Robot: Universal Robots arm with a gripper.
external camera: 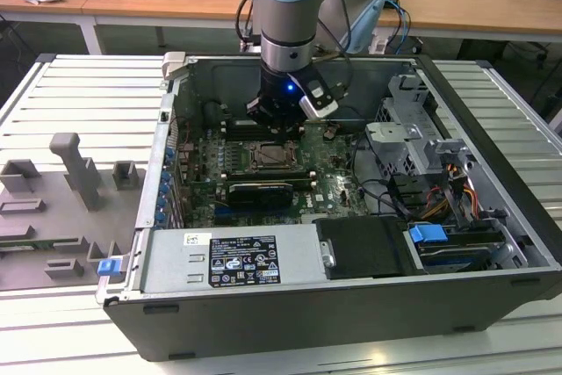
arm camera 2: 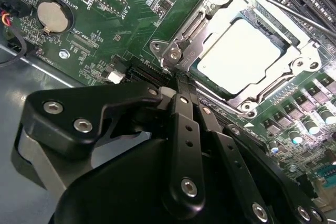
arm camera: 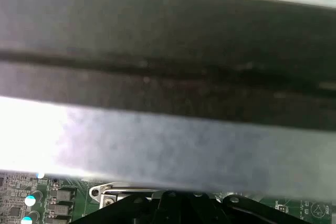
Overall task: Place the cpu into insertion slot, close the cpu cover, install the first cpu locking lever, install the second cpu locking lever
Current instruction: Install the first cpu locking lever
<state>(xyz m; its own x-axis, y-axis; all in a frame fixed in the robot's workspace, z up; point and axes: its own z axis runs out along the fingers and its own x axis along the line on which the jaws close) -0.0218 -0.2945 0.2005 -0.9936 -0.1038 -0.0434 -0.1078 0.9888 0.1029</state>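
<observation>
In the second wrist view the cpu, a pale matte square, lies in the slot at upper right, framed by the shiny metal cover. The black end effector has its fingers pressed together, grasping nothing, with the tips touching the cover's near edge. In the exterior view the end effector hangs just above the socket at the green board's centre.

An open computer case lies on its side on a ribbed desk mid-frame. The arm reaches down from the top, its tool low over the green motherboard, just above the insertion slot. Grey fixtures stand at the left edge.
</observation>
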